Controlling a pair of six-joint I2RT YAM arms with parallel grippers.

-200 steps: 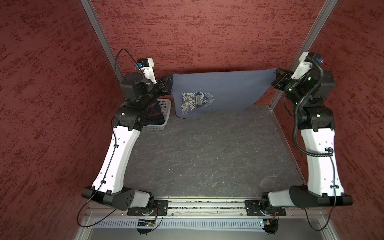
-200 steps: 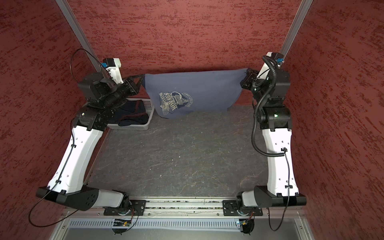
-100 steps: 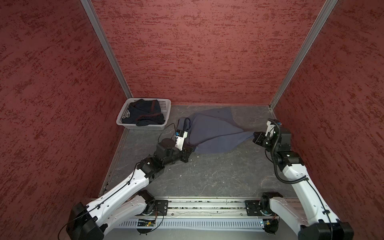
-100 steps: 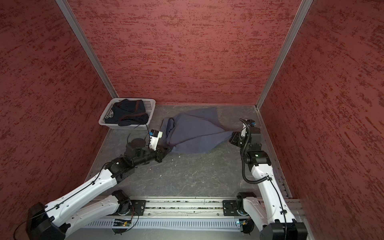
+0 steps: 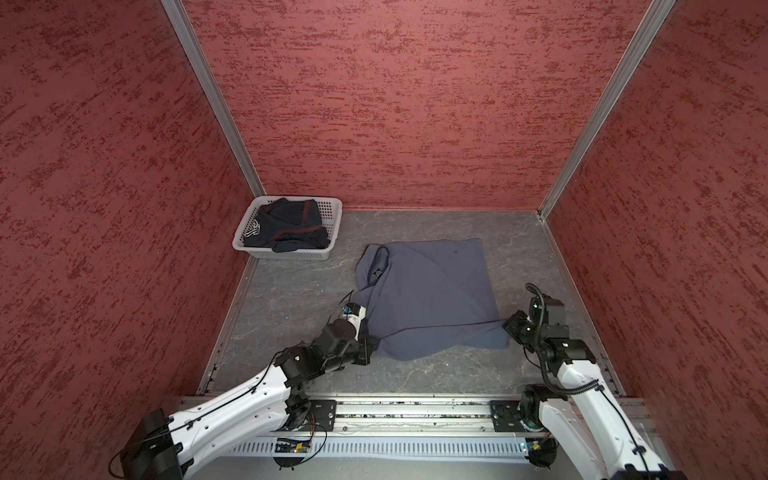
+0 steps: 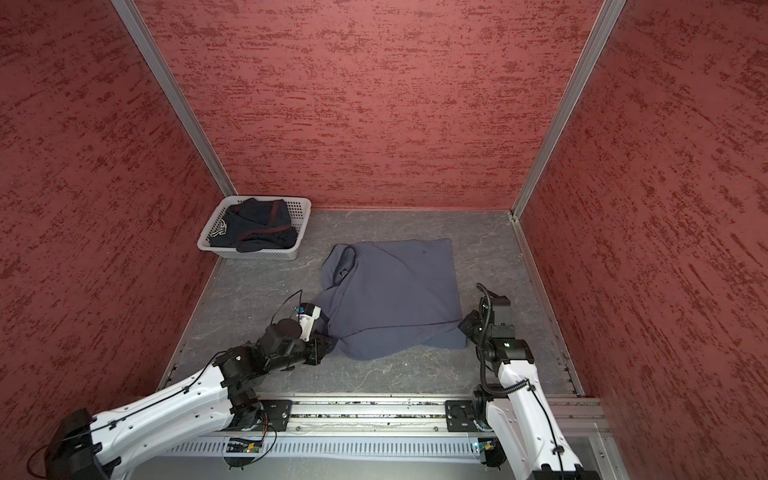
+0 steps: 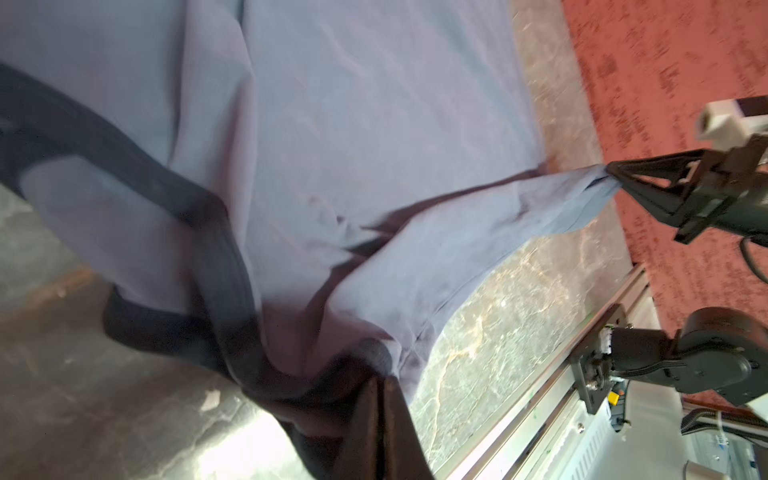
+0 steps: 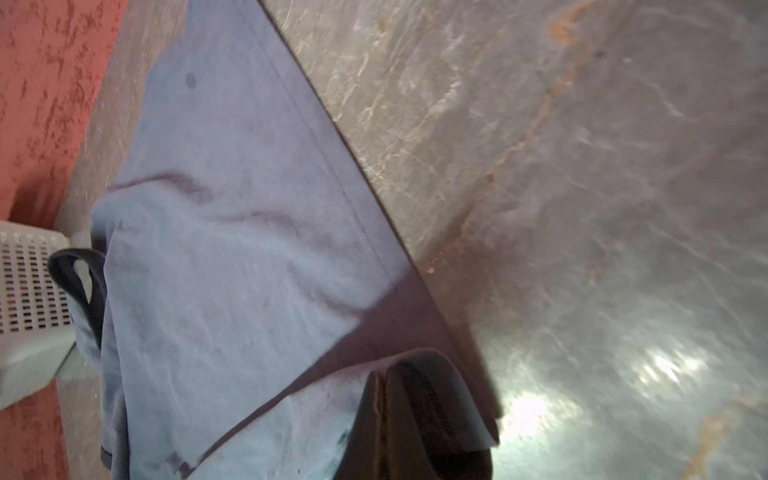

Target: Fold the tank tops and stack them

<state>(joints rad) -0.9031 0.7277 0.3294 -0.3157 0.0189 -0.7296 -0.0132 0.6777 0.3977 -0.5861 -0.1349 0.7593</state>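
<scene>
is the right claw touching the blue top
Touching. The left wrist view shows the right claw pinched shut on a bunched corner of the blue top.

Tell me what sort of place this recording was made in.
Probably a lab robot cell, not a home: red textured panel walls in aluminium framing, and a metal rail carrying the left arm and right arm.
</scene>
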